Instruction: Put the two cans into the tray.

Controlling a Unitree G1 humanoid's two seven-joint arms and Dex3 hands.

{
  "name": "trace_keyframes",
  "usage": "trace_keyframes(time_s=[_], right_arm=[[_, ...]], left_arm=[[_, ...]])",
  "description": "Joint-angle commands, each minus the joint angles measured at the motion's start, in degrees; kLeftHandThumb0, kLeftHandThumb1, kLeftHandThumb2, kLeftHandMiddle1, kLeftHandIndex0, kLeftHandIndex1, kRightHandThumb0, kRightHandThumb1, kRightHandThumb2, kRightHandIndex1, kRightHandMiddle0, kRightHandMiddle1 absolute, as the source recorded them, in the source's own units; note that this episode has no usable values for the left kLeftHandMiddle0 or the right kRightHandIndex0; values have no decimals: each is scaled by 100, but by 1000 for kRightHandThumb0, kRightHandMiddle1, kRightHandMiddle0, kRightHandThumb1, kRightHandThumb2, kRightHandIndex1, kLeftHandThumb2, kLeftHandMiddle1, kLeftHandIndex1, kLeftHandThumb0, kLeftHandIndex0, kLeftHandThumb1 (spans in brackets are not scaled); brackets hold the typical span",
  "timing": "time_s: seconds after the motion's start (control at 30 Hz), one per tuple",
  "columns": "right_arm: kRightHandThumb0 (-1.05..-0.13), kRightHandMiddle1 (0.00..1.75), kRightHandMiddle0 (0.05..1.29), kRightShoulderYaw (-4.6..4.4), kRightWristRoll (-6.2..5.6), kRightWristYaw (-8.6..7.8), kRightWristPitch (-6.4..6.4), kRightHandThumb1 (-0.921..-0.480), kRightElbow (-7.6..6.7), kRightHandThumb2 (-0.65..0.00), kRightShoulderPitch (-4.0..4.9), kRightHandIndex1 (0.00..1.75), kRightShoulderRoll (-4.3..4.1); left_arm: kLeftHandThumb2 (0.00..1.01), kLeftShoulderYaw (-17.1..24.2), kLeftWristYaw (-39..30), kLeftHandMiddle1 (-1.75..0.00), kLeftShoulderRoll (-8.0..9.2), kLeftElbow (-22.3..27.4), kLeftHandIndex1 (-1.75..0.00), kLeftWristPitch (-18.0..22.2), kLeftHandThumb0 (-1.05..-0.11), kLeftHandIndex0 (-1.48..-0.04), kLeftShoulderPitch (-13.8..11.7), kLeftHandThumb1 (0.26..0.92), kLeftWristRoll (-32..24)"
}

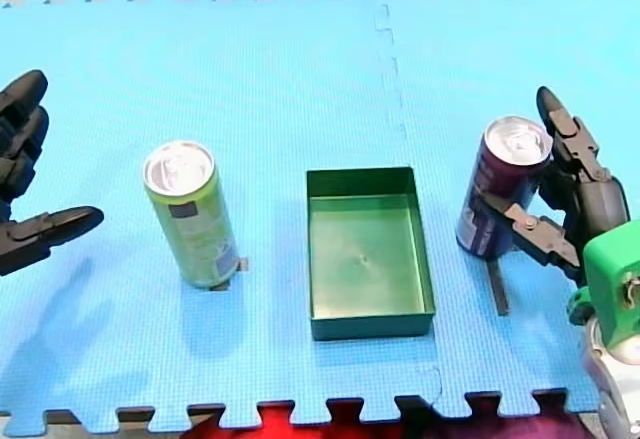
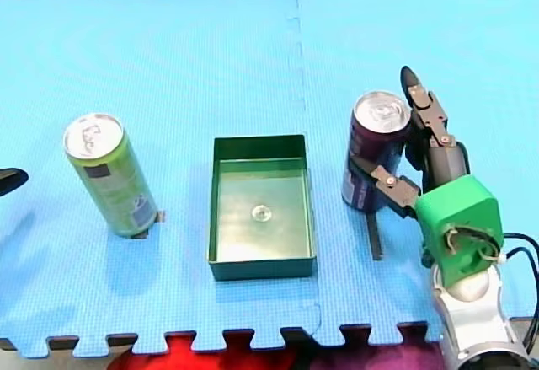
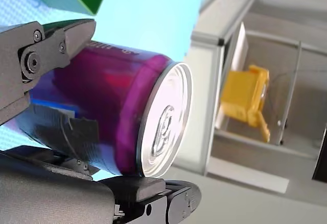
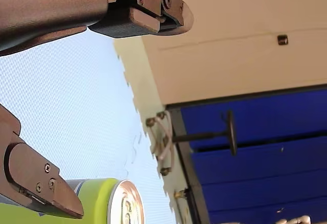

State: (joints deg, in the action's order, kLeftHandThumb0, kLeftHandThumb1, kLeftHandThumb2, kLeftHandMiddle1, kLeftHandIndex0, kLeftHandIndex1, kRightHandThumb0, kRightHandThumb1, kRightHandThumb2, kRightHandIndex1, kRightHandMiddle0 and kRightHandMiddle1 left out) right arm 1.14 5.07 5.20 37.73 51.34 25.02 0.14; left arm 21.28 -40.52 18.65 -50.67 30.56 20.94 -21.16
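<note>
Closest in, the right hand [image 1: 585, 199] clasps the purple can [image 1: 505, 184], fingers behind and thumb in front, apparently ready to lift it; the can stands upright on the blue foam surface [image 1: 280, 79], just beside the green tray [image 1: 372, 326], which holds neither can; the lime can [image 1: 193, 214] stands at the tray's other side; the left hand [image 1: 25, 179], at the left edge, holds nothing; the print on both cans' labels is unreadable.
</note>
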Motion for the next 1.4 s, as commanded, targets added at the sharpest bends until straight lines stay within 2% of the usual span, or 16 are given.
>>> trace_keyframes(time_s=[0.0, 0.23, 0.37, 0.47, 0.87, 1.17, 1.37], right_arm=[[-1002, 0, 219, -12, 13, 12, 27, -793, 13, 0, 50, 0, -5], [-1004, 0, 212, -77, 76, 7, -29, -793, -15, 0, 88, 0, 13], [-1005, 1, 214, -113, 121, 59, -61, -794, 23, 0, 130, 1, 39], [-1008, 2, 217, -133, 133, 93, -65, -796, 13, -1, 121, 1, 58], [-1016, 2, 224, -148, 137, 138, -99, -802, 27, -2, 141, 3, 58], [-1019, 3, 231, -141, 120, 127, -47, -805, 37, -1, 59, 6, 55], [-1026, 3, 236, -120, 74, 85, -33, -806, 44, -1, 43, 7, 42]], left_arm=[[3, -15, 37, 0, 21, 35, 0, 36, -936, -297, -16, 632, 23], [3, -29, 79, 0, 12, 68, -1, 37, -942, -299, -37, 638, 53], [3, -49, 158, 0, 8, 105, -1, 51, -947, -300, -58, 641, 94], [3, -83, 265, 0, 14, 177, -1, 53, -954, -302, -99, 645, 146], [5, -161, 523, 0, 31, 294, -2, 0, -999, -309, -148, 663, 254], [5, -175, 585, 0, 29, 380, -1, -17, -1026, -312, -199, 677, 274], [4, -192, 649, -1, 32, 468, 0, -50, -1036, -310, -239, 683, 290]])
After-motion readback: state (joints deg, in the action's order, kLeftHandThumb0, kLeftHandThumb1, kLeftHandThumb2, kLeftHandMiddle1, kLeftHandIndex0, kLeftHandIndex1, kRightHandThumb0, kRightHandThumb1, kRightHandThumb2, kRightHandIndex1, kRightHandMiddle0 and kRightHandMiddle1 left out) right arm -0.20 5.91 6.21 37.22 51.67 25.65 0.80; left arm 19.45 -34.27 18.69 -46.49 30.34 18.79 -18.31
